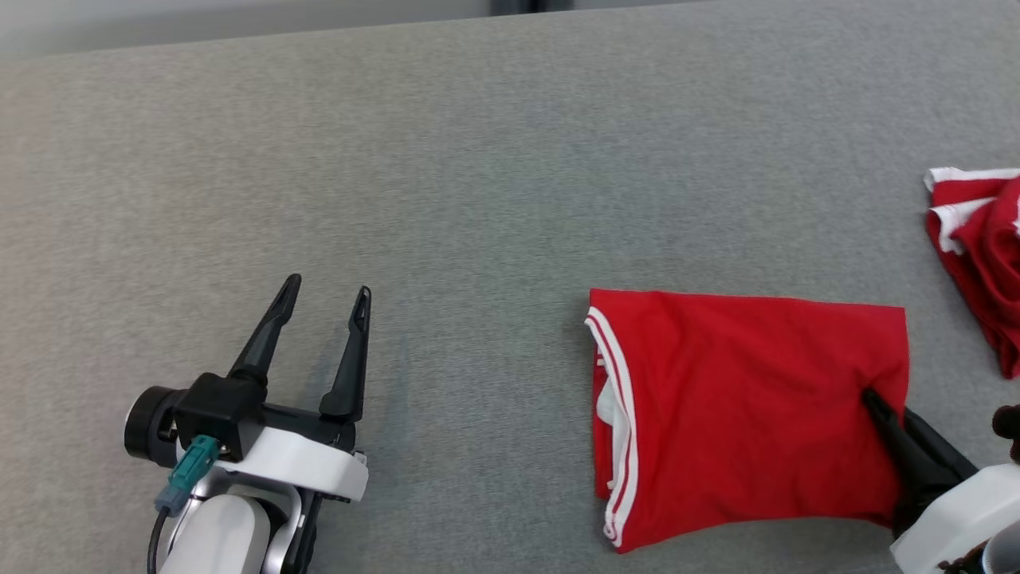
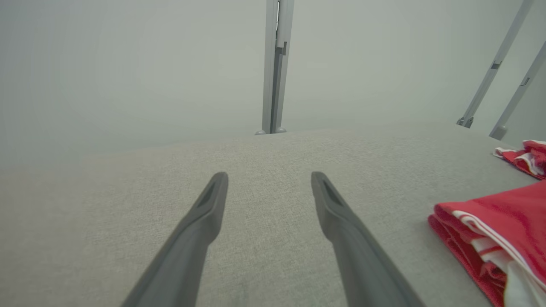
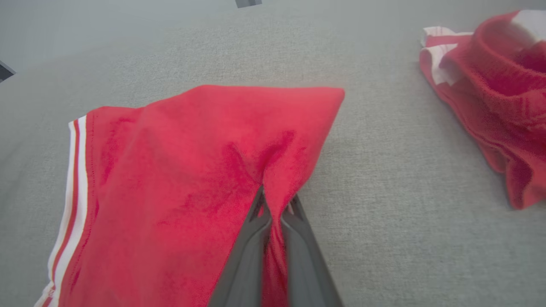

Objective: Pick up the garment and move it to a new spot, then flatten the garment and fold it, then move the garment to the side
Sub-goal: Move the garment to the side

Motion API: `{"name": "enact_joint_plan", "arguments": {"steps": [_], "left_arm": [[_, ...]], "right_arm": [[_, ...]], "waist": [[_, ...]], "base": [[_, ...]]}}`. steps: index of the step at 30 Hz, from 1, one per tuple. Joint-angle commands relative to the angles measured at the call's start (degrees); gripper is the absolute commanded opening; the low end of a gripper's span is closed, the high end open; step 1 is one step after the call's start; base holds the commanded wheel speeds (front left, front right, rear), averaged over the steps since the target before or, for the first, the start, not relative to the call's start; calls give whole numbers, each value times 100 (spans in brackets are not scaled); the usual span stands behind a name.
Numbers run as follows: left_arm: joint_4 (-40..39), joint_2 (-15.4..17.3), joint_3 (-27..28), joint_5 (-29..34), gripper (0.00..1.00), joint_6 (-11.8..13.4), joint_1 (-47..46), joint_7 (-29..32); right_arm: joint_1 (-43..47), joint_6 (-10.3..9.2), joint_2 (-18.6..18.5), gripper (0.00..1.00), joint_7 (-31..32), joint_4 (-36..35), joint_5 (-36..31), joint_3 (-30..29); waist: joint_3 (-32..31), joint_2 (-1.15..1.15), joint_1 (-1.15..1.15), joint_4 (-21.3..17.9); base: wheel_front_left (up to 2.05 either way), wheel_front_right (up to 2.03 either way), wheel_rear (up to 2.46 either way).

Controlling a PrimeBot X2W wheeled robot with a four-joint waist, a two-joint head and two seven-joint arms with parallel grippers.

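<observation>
The surface (image 1: pixel 510 159) is a broad, flat expanse covered in grey woven fabric with a fine, even grain. The garment (image 1: pixel 741 406) lies toward the right end of the near edge of the surface: red soft knit cloth, folded into a rough rectangle of several layers, with a hem of white stripes (image 1: pixel 617 414) running along its left side. A second red cloth (image 1: pixel 980 255) with white trim lies crumpled at the right edge of the surface, apart from the garment. The left gripper (image 1: pixel 328 291) sits over bare surface near the left end of the near edge, its two long, tapered dark fingers spread wide and holding nothing. The right gripper (image 3: pixel 275 200) has its fingers pressed together on a raised ridge of cloth at the garment's right edge, puckering the fabric around the pinch.
</observation>
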Motion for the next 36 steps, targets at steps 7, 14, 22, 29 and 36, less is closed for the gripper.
{"name": "enact_joint_plan", "arguments": {"steps": [7,14,22,29,36], "left_arm": [[-272,197,-90,130,100,-48,-318,262],[-391,241,-187,190,100,-87,-535,380],[-394,232,-246,170,100,-87,-603,354],[-392,238,-286,162,100,-80,-700,326],[-433,329,-341,208,100,-99,-814,396]], "right_arm": [[-370,1,-258,0,-243,-141,-283,-433],[-1350,1,-975,0,-252,-50,-196,-416],[-2005,1,-1617,0,-144,172,26,-676],[-2257,1,-2156,0,-204,695,-143,-1113],[-2925,0,-2255,14,-758,1539,-956,-862]], "waist": [[482,0,0,-1012],[765,0,0,-1116],[960,0,0,-1060],[1102,0,0,-1051],[1288,0,0,-1147]], "base": [[0,0,0],[0,0,0],[0,0,0],[0,0,0],[0,0,0]]}}
